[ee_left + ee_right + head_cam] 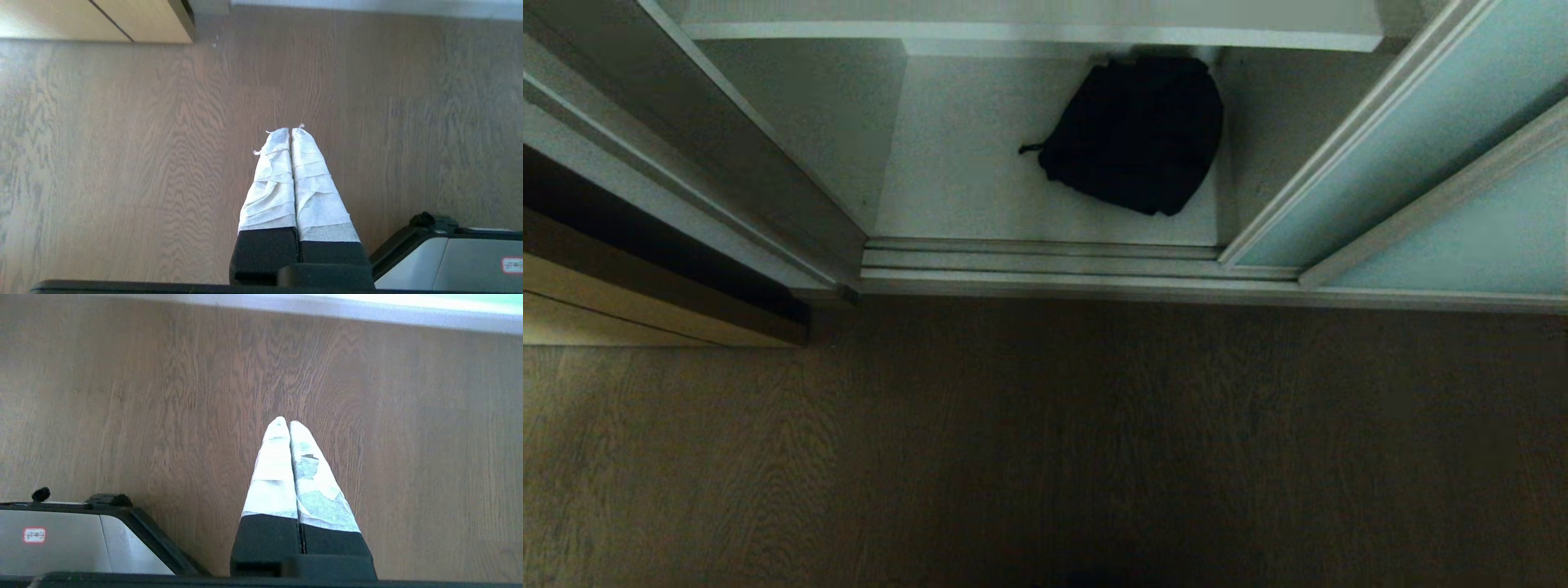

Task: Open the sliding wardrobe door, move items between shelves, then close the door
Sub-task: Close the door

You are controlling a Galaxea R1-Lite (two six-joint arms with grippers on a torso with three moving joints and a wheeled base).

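The wardrobe stands open in the head view. A lumpy black fabric bag (1137, 132) with a small strap lies on the bottom white-grey shelf (964, 180), toward its back right. Another shelf (1029, 24) runs above it. The frosted blue-green sliding door (1413, 155) is pushed to the right. Neither arm shows in the head view. My left gripper (291, 130) hangs shut over the wooden floor, empty, and my right gripper (284, 421) does the same, its taped fingers pressed together.
Silver door tracks (1045, 265) run along the wardrobe's foot. A tan wood-grain panel (629, 314) stands at the left, also seen as the tan panel (102, 20). Brown wood floor (1045, 449) lies in front. My base's grey body (457, 261) sits beside each wrist.
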